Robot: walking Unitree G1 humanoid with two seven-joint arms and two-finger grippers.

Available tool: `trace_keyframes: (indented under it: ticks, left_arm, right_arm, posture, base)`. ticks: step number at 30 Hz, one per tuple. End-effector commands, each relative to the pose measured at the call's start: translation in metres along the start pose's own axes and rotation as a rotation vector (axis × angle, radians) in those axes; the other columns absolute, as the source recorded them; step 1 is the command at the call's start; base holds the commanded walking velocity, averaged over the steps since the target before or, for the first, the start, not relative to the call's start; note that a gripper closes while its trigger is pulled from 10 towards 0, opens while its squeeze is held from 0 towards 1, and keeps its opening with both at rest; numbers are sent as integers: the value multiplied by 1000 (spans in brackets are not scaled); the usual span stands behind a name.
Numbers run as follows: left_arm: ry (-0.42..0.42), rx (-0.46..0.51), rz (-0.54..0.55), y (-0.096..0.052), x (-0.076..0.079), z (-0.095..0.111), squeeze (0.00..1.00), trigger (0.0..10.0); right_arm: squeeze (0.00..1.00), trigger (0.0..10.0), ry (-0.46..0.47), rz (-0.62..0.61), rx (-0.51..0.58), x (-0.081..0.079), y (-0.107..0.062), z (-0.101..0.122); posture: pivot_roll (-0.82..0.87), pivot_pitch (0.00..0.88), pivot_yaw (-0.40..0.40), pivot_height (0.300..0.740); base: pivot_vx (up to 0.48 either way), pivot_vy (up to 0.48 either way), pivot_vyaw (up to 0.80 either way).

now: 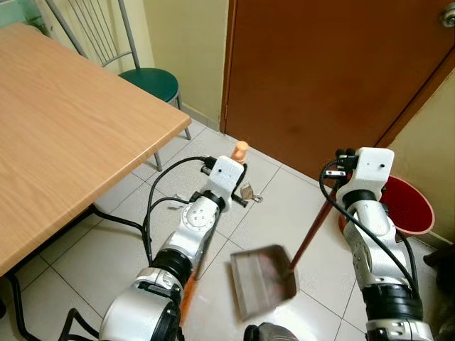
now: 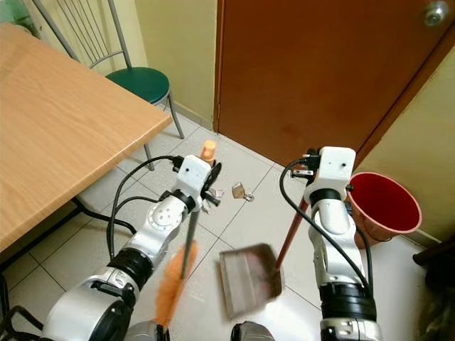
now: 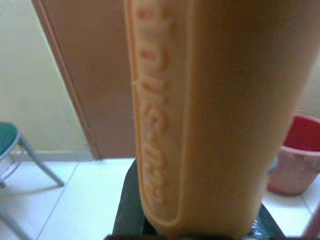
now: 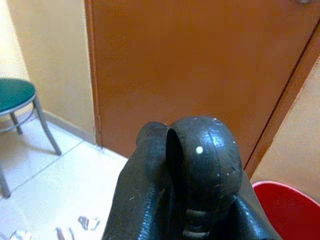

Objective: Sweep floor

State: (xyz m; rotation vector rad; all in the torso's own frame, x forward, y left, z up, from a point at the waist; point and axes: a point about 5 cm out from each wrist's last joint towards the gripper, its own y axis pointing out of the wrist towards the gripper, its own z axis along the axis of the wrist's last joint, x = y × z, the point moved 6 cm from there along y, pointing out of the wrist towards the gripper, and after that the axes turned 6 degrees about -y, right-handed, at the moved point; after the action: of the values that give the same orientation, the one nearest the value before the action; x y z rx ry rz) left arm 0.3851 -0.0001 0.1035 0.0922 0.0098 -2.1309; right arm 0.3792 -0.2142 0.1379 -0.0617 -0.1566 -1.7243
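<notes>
Scraps (image 2: 240,190) lie ahead, nearer my left gripper (image 2: 206,158), which clamps the broom (image 2: 186,245). Right gripper (image 2: 309,186) grips the dustpan (image 2: 249,279) handle; pan sits short of them.

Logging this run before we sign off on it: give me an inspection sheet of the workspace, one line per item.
Surface: pale tiled floor, bare in most places.
Job's things: orange-handled broom with orange bristles low by the left arm; grey dustpan on a red-brown stick, resting on the tiles.
Clutter: small scraps of litter on the tiles ahead of the dustpan.
Grippers: left gripper shut on the broom's handle; right gripper shut on the dustpan stick's dark top.
Cables: black cables looping along both arms.
Surroundings: light wooden table, green-seated metal chair, closed brown door, red plastic bucket by the wall.
</notes>
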Motion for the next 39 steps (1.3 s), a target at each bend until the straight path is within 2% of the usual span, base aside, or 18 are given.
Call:
trace_keyframes:
  ticks: [1, 5, 8, 12, 15, 16, 17, 18, 20, 21, 25, 29, 34, 38, 39]
  left_arm:
    - [-51, 103, -8, 5, 3, 26, 0, 10000]
    - [-50, 143, -29, 5, 6, 38, 0, 10000]
    - [-42, 185, -43, 3, 7, 51, 0, 10000]
    - [-52, 240, -53, -2, 6, 68, 0, 10000]
    - [-64, 263, -17, -12, -6, 72, 0, 10000]
    - [-65, 257, 14, -18, -14, 69, 0, 10000]
    - [-65, 257, 14, -18, -14, 69, 0, 10000]
    - [-63, 254, 45, -25, -22, 67, 0, 10000]
    - [-67, 252, 73, -31, -28, 66, 0, 10000]
    - [-78, 253, 114, -37, -36, 65, 0, 10000]
    - [-85, 237, 155, -48, -44, 60, 0, 10000]
    - [-89, 177, 183, -62, -50, 42, 0, 10000]
    - [-96, 157, 200, -66, -51, 40, 0, 10000]
    - [-103, 153, 215, -66, -52, 41, 0, 10000]
    - [-103, 152, 216, -66, -52, 41, 0, 10000]
  right_arm:
    - [0, 10000, 2, -36, 41, 4, 7, 11]
    - [0, 10000, -3, -68, 60, 0, 15, 15]
    - [0, 10000, -59, -98, 75, -10, 22, 16]
    - [0, 10000, -89, -136, 41, -26, 26, 4]
    - [0, 10000, -96, -101, 31, -43, 23, -3]
    - [0, 10000, -96, -75, 21, -49, 19, -8]
    - [0, 10000, -96, -75, 21, -49, 19, -8]
    - [0, 10000, -92, -52, 4, -52, 15, -15]
    - [0, 10000, -92, -34, -16, -53, 10, -23]
    - [0, 10000, -120, -18, -42, -52, 4, -33]
    - [0, 10000, -149, 1, -76, -52, -4, -46]
    - [0, 10000, -182, 45, -137, -51, -18, -65]
    - [0, 10000, -212, 93, -186, -48, -26, -75]
    - [0, 10000, -267, 131, -301, -33, -36, -93]
    - [0, 10000, -247, 136, -324, -30, -38, -96]
  posture:
    - [-64, 86, -35, 740]
    - [-41, 87, -16, 740]
    - [-26, 87, -5, 740]
    - [19, 79, 9, 740]
    - [36, 70, 15, 740]
    - [37, 68, 14, 740]
    - [37, 68, 14, 740]
    - [37, 63, 13, 740]
    - [36, 62, 12, 740]
    - [34, 61, 11, 740]
    - [32, 59, 4, 740]
    - [26, 58, -7, 740]
    - [19, 57, -18, 740]
    - [14, 61, -22, 740]
    - [14, 61, -22, 740]
  base:
    - [0, 0, 0]
    - [0, 0, 0]
    - [0, 0, 0]
    - [0, 0, 0]
    - [0, 0, 0]
    - [0, 0, 0]
    - [0, 0, 0]
    - [0, 0, 0]
    - [0, 0, 0]
    - [0, 0, 0]
    - [0, 0, 0]
    - [0, 0, 0]
    - [0, 0, 0]
    - [0, 0, 0]
    - [0, 0, 0]
